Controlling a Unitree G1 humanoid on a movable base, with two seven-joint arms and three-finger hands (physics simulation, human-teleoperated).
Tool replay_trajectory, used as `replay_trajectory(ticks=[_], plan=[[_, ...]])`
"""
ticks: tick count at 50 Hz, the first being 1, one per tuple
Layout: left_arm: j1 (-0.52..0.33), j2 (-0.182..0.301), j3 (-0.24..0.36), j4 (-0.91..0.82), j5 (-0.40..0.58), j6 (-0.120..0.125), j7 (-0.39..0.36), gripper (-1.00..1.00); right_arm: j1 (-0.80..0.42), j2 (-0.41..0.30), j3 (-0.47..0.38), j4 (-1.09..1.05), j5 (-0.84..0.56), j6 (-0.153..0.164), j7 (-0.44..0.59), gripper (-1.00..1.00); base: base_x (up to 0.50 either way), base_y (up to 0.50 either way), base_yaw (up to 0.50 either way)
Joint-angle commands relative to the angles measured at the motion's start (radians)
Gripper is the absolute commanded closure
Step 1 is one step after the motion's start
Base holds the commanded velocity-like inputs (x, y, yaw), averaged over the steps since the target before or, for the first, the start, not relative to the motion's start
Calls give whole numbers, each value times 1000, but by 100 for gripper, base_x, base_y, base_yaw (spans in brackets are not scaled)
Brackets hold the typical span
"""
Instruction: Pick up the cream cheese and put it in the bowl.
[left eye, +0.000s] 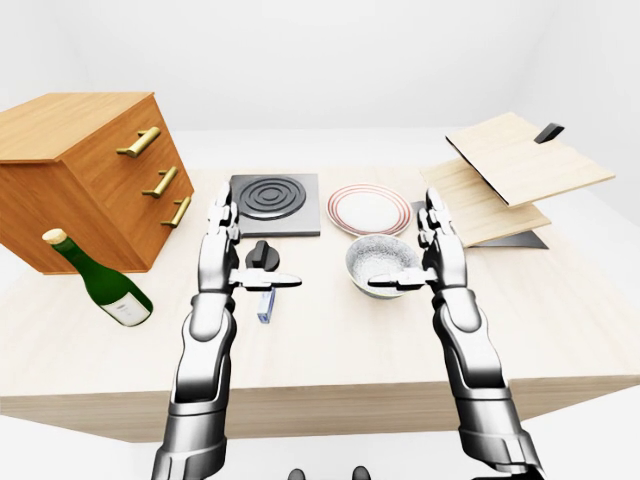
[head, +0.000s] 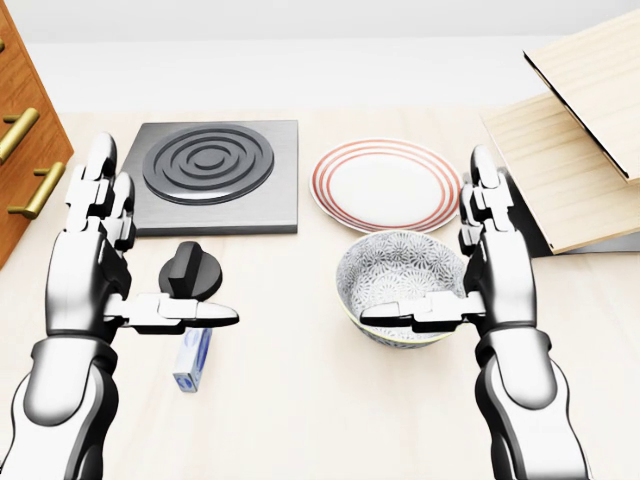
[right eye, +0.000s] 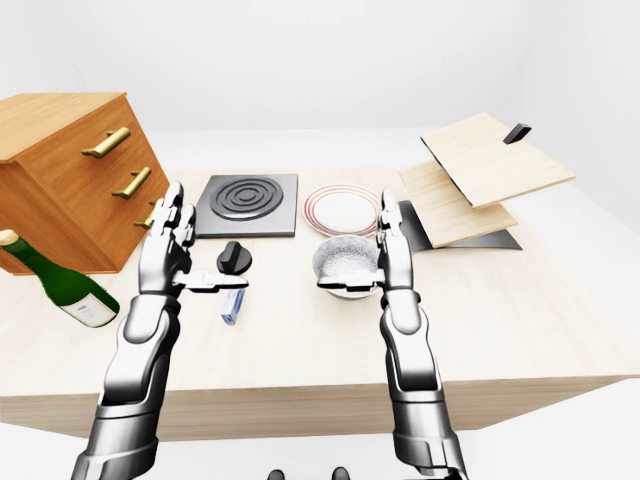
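The cream cheese (head: 193, 362), a small white and blue box, lies flat on the white table (head: 300, 400) at the lower left of the head view. Its upper end is hidden behind my left thumb. My left hand (head: 150, 258) hovers above it, open, fingers pointing up and thumb stretched to the right. The patterned grey bowl (head: 400, 275) stands right of centre. My right hand (head: 428, 245) is open over the bowl's right rim, its thumb reaching left across the bowl's lower edge. Neither hand holds anything.
A black knob (head: 190, 272) sits just above the cream cheese. A dark stove plate (head: 215, 175) and a red-ringed plate (head: 385, 185) lie higher up. A wooden drawer cabinet (left eye: 90, 170) and a green bottle (left eye: 100, 285) are at the left, stacked boards (left eye: 510, 175) at the right.
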Motion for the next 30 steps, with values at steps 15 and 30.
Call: replay_trajectory(ticks=[15,30], plan=[[-51,24,3,416,277,-47,382,-100,51,3,-7,40,13,0,9,-100,0,0,0],[-31,-2,-54,638,424,-168,532,-100,58,3,-8,114,14,0,8,-100,0,0,0]])
